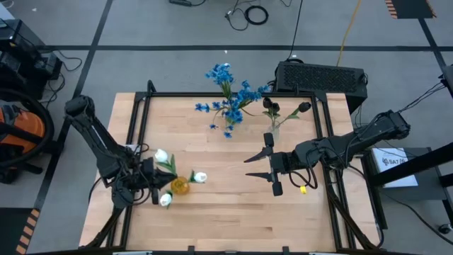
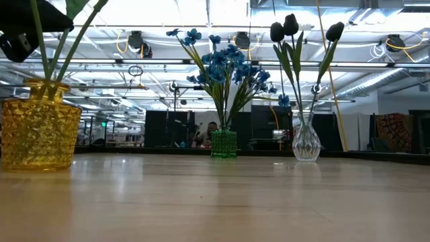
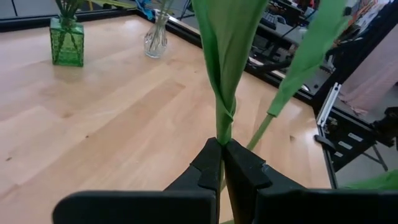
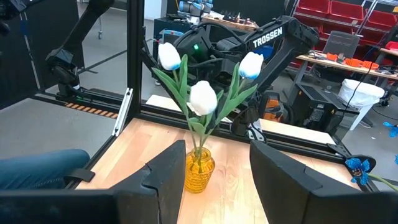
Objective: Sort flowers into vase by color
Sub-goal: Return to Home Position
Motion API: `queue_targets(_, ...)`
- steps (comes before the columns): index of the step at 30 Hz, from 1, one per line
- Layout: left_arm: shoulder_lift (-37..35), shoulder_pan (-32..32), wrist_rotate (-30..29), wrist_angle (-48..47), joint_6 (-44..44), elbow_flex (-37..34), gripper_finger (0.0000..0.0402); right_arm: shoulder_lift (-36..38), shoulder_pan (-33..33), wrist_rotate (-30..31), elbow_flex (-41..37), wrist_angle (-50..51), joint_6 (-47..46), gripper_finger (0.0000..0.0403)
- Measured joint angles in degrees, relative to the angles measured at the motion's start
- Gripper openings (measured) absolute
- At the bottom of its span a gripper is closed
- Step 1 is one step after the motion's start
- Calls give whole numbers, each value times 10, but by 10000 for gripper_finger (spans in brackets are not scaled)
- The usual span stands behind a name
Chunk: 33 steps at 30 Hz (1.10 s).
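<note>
Left wrist view: left fingers (image 3: 206,169) clamped on near-upright tulip stem (image 3: 223,127); right fingers (image 4: 166,175) apart.

White "TROSSEN" txt on left arm's dark link (image 4: 273,36), right wrist view.

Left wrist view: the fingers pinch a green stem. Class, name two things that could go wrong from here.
1. The left gripper is shut on a tulip stem in the yellow vase; retreating before opening could drag the tulip out or tip the vase.
2. The white tulips splay out beside that arm, which might knock one.
The right gripper hangs open, mid-table.
</note>
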<state>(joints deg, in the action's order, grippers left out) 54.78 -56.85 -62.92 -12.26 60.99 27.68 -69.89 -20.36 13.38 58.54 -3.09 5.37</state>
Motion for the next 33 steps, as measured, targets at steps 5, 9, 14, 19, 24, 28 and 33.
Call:
queue_targets(5,27,3,1,32,0,0,18,0,0,0,0,0,0,171)
queue_targets(9,46,3,0,47,0,0,18,0,0,0,0,0,0,171)
queue_targets(14,53,3,1,64,-3,0,18,0,0,0,0,0,0,171)
queue_targets(19,53,3,0,73,-3,0,18,0,0,0,0,0,0,171)
queue_targets(24,62,4,-3,82,-3,0,18,0,0,0,0,0,-2,171)
queue_targets(28,81,12,-2,107,-12,0,18,0,0,0,0,0,-2,171)
queue_targets(33,91,21,26,124,-49,0,18,0,0,-1,0,0,-2,171)
